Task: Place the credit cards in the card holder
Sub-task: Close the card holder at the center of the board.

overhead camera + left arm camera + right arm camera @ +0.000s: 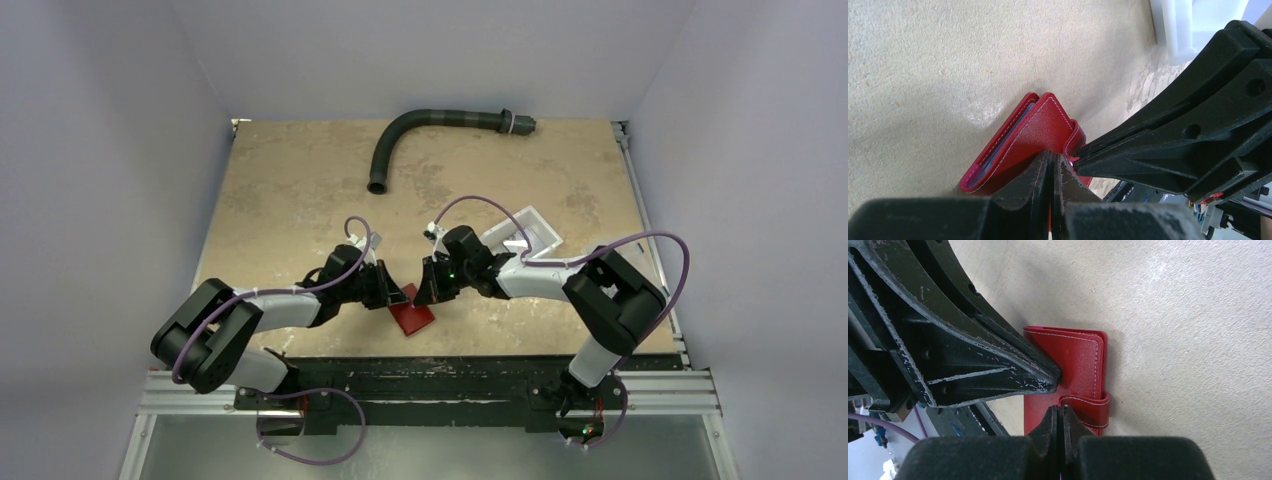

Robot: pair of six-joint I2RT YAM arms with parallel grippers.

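The card holder lies folded shut on the table, just ahead of the arm bases and between the two arms. The step in hand looks like getting it open. The left pincer is shut against the face of the cover, and the right pincer is clenched at the snap tab, which wraps round the free edge. To do this well, the left should act only as an anchor, pressing low toward the table, while the right peels the tab outward off its snap instead of lifting the whole thing. The card holder is dark red, glossy and leather-like, with pale stitching along rounded corners. Bluish-grey layers show between its covers, though whether sleeves or cards I cannot tell. No loose card shows. Beyond the right arm sits a white bin, and a dark hose lies at the far edge.
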